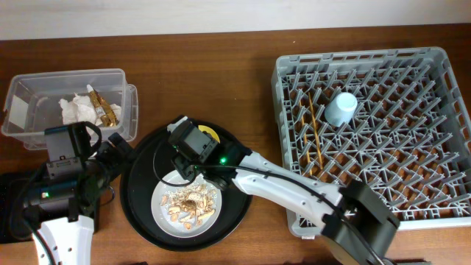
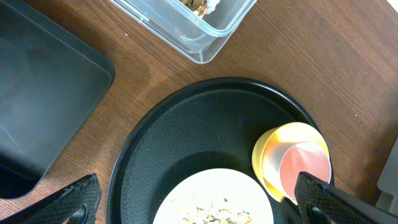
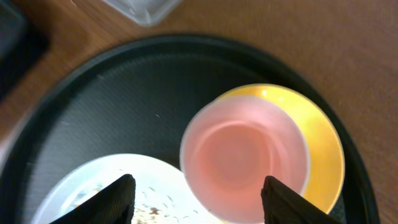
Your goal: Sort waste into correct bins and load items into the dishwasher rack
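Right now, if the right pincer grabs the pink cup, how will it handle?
The pink cup looks thin, translucent plastic: probably light, and may flex under a hard squeeze. Its wall seems smooth and round, so it could slip. It sits inside the yellow bowl, which may shift as it lifts.

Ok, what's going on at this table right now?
Two robot arms are clearing a table. The right arm hangs over the pink cup, which sits in the yellow bowl on the round black tray, its jaws open and nothing held. The left arm hovers beside that tray, jaws open too. The clear tub holds napkins and a wrapper; the rack holds a light-blue cup and chopsticks. The plate holds food scraps.
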Tool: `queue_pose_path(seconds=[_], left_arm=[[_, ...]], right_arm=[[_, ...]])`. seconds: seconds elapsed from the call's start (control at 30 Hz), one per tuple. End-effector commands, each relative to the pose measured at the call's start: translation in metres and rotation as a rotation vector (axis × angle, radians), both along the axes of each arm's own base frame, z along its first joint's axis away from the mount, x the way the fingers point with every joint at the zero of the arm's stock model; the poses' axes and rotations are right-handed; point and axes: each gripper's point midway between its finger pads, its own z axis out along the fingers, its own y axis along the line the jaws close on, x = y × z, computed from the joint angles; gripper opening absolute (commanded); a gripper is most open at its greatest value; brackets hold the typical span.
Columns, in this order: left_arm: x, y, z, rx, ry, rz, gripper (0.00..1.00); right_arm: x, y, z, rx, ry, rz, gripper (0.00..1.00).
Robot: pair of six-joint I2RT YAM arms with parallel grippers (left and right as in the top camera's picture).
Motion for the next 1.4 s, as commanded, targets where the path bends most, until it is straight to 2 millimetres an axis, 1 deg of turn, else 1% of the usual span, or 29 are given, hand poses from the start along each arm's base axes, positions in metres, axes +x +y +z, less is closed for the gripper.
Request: queue_pose_path(seconds=[0.0,0.17,0.23,0.3,0.4,0.57,0.63,0.77,0.9,0.93,0.97,1.0,1.07,1.17,1.3,1.33,1.37], left_arm=[[0.0,-0.001,0.0,-0.003,-0.002,-0.006,0.99],[0.0,-0.001,0.0,-0.003,-0.002,-0.006,0.99],[0.0,-0.001,0.0,-0.003,-0.002,-0.006,0.99],[0.0,-0.001,0.0,-0.003,-0.002,-0.006,0.99],[0.0,-0.001,0.0,-0.003,-0.002,-0.006,0.99],[0.0,-0.001,0.0,-0.003,-0.002,-0.006,0.99],[0.0,-0.001,0.0,-0.003,-0.002,-0.006,0.99],[0.0,-0.001,0.0,-0.003,-0.002,-0.006,0.99],[0.0,-0.001,0.0,-0.003,-0.002,-0.006,0.99],[0.0,-0.001,0.0,-0.003,-0.002,-0.006,0.99],[0.0,-0.001,0.0,-0.003,-0.002,-0.006,0.99],[0.0,-0.001,0.0,-0.003,-0.002,-0.006,0.99],[0.0,-0.001,0.0,-0.003,-0.002,-0.006,0.99],[0.0,-0.001,0.0,-0.003,-0.002,-0.006,0.99],[0.0,-0.001,0.0,-0.003,-0.002,-0.006,0.99],[0.0,-0.001,0.0,-0.003,-0.002,-0.006,0.99],[0.0,-0.001,0.0,-0.003,-0.002,-0.006,0.99]], right_arm=[[0.001,0.0,-0.005,-0.036,-0.029,0.026,0.61],[-0.011,0.007,-0.009,-0.076,-0.052,0.118,0.6],[-0.021,0.014,-0.009,-0.089,-0.069,0.164,0.6],[-0.023,0.016,-0.01,-0.093,-0.07,0.172,0.6],[-0.023,0.016,-0.018,-0.105,-0.06,0.173,0.59],[-0.025,0.014,-0.043,-0.147,-0.027,0.176,0.55],[-0.024,0.015,-0.044,-0.147,-0.027,0.175,0.51],[-0.021,0.02,-0.034,-0.128,-0.04,0.171,0.36],[-0.016,0.027,-0.019,-0.11,-0.054,0.17,0.22],[-0.015,0.028,-0.014,-0.108,-0.057,0.168,0.15],[-0.012,0.028,-0.009,-0.111,-0.063,0.154,0.07],[-0.011,0.027,-0.005,-0.117,-0.069,0.148,0.04],[-0.008,0.026,0.002,-0.129,-0.079,0.136,0.04],[0.0,0.022,0.019,-0.155,-0.104,0.098,0.04],[0.005,0.022,0.041,-0.148,-0.114,0.066,0.04],[0.006,0.022,0.044,-0.148,-0.115,0.065,0.04],[0.006,0.022,0.044,-0.148,-0.114,0.065,0.17]])
